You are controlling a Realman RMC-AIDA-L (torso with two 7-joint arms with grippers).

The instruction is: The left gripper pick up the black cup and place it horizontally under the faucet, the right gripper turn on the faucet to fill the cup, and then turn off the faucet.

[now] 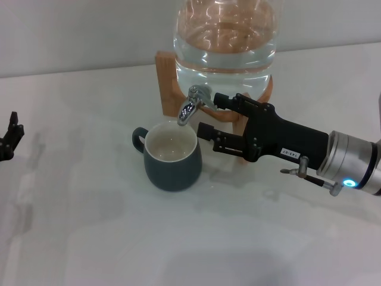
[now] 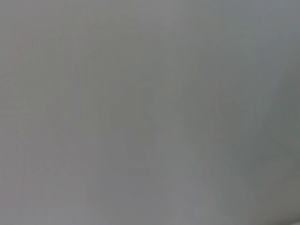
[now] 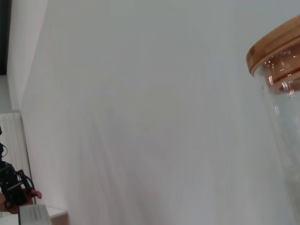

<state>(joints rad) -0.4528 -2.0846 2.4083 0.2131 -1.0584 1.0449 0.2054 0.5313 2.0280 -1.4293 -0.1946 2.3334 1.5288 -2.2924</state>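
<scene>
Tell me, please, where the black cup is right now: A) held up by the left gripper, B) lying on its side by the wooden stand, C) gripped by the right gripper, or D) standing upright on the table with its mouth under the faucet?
D: the black cup stands upright on the table below the faucet, with neither the left gripper nor the right gripper holding it.

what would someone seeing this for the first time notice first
The eye goes first to the glass jar of water on its wooden stand at the back of the table, with the chrome faucet hanging over the dark teal cup that stands upright just in front. Next comes the right gripper, reaching in from the right with its fingers open beside the faucet. The left gripper sits at the far left edge, away from the work.
</scene>
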